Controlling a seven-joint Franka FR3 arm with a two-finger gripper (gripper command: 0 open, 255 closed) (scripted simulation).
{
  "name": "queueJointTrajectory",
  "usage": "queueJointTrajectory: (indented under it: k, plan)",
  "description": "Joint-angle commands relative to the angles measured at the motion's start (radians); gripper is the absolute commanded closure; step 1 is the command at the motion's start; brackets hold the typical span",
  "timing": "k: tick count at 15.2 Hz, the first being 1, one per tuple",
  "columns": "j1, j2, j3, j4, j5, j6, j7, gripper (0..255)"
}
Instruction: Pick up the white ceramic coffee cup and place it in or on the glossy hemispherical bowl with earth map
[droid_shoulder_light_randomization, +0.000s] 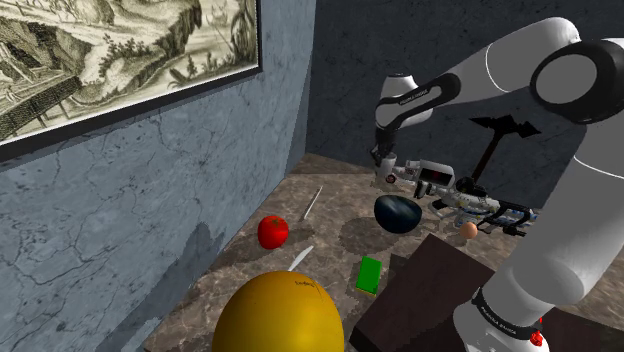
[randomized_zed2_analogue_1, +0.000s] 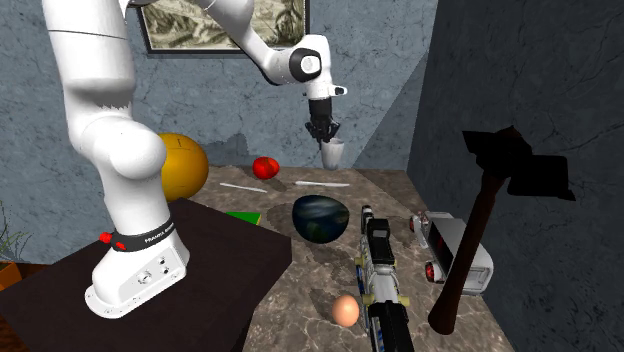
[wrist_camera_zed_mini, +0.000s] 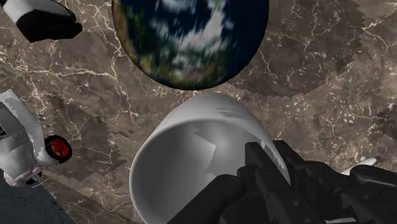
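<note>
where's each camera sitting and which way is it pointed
Shoulder view: beside the stand, looking down over the marble top toward the corner; the arm enters from this view's right.
Second exterior view: near the stand, facing the wall picture; the arm's base stands at its left, and the fingers clasp the cup.
Wrist view: on the hand, looking down past the fingers at the cup and the bowl.
Shared: all three show the bowl.

Smooth matt white cup (wrist_camera_zed_mini: 191, 159); glossy earth-map bowl (wrist_camera_zed_mini: 191, 38); veined brown marble surface (wrist_camera_zed_mini: 318, 76)
</note>
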Motion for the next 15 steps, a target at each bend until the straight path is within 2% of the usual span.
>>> queueJointTrajectory:
  k: [1, 6, 10, 15]
  plan:
    - [-0.003, -0.084, -0.009, -0.088, -0.027, 0.007, 0.004, 255]
    - [-0.025, -0.281, -0.022, -0.289, -0.1, 0.016, 0.021, 255]
    - [-0.061, -0.458, -0.027, -0.442, -0.161, -0.005, 0.027, 255]
    - [-0.063, -0.41, -0.035, -0.475, -0.165, 0.076, 0.032, 255]
